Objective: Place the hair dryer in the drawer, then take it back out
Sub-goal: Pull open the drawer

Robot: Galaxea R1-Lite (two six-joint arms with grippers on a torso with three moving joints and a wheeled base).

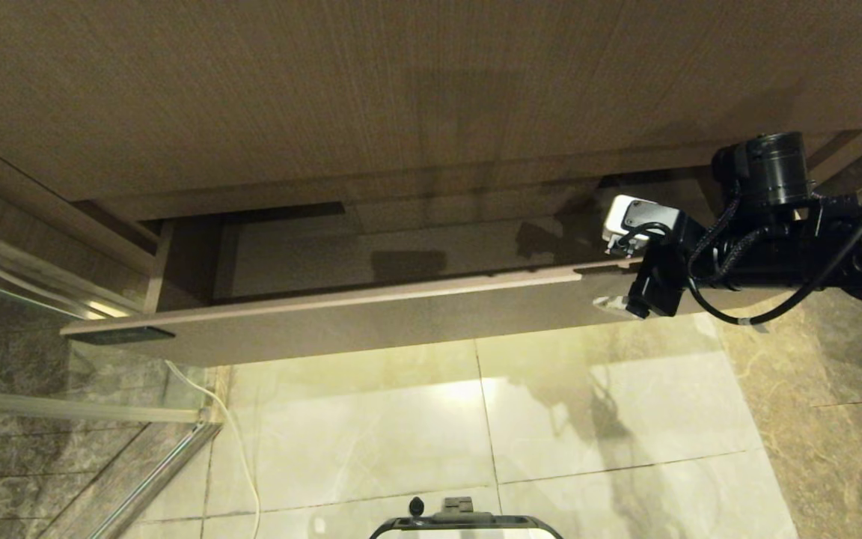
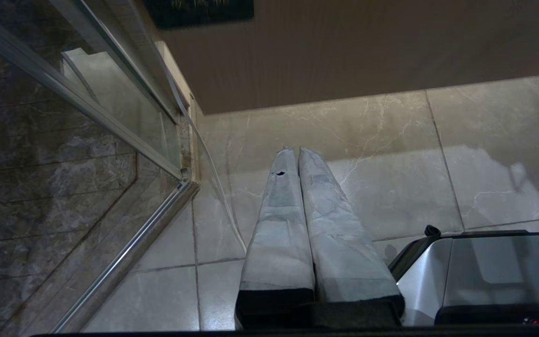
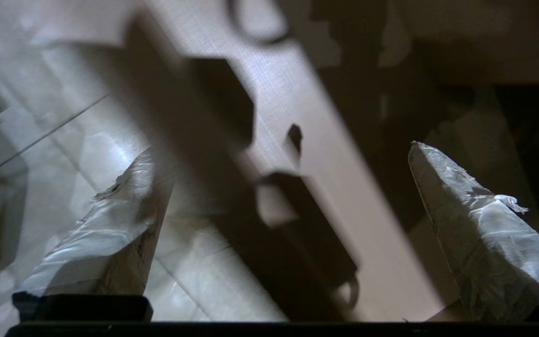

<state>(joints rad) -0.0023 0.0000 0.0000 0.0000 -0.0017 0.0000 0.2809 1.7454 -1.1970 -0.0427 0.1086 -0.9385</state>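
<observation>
A wide, shallow light-wood-grain drawer [image 1: 371, 314] with a flat handleless front stands pulled out beneath a taller wood panel [image 1: 371, 90], above a glossy pale marble tile floor [image 1: 588, 419]. The drawer's shadowed inside shows only its bare bottom and a boxed cutout at its rear; the hair dryer cannot be made out anywhere. The black right arm reaches over the drawer's right end, its right pincer [image 3: 293, 187] released, the two grey taped fingers [image 3: 480, 220] spread wide with nothing between them, straddling the drawer's front edge. The left pincer [image 2: 297, 154] hangs over the floor near the drawer's left end, beside a glass shower panel [image 2: 87, 93], its taped fingers pressed together and holding nothing.
</observation>
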